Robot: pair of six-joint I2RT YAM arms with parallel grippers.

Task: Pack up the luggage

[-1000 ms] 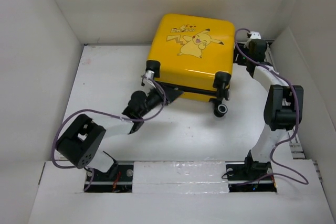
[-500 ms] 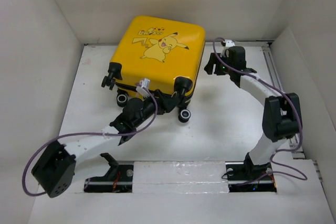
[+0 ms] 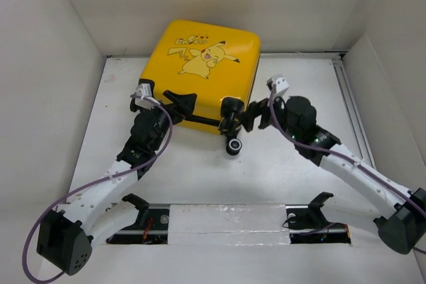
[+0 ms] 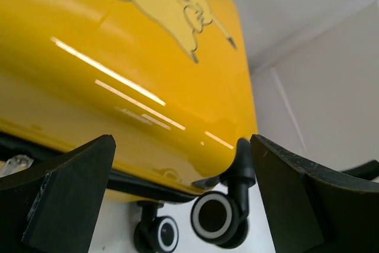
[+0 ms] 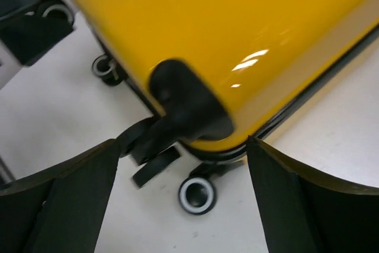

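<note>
**Luggage at the far middle of the desk, both pairs of fingers wide at its near edge**

Luggage (image 3: 203,64): lies on the desk (image 3: 286,164) at the far middle, close to the back wall, printed yellow shell facing up. Sits a little skewed, near edge sloping down toward the right. Looks shut, the two shells meeting along the black zipper band (image 4: 142,181). Carries its caster wheels (image 3: 233,145) on the near edge, toward the arm bases. One wheel pokes out below the near-right corner; resting on the desk or just above it, cannot tell.

Left fingers (image 3: 178,100): reach in at the middle of the near side, just beside the wheeled edge. Stand spread wide in the left wrist view. Frame the curved yellow shell, which fills the gap and lies beyond the tips, with two wheels low between them. Grip nothing. Touching the shell or just apart from it: cannot tell.

Right fingers (image 3: 254,114): come in from the right at the near-right corner, just beside the black wheel housing (image 3: 231,106). Likewise stand wide apart. In the right wrist view, bracket that corner, with housing and wheel fork between the two tips, yellow shell above and one wheel below. Grip nothing. Contact with the housing: cannot tell.
</note>
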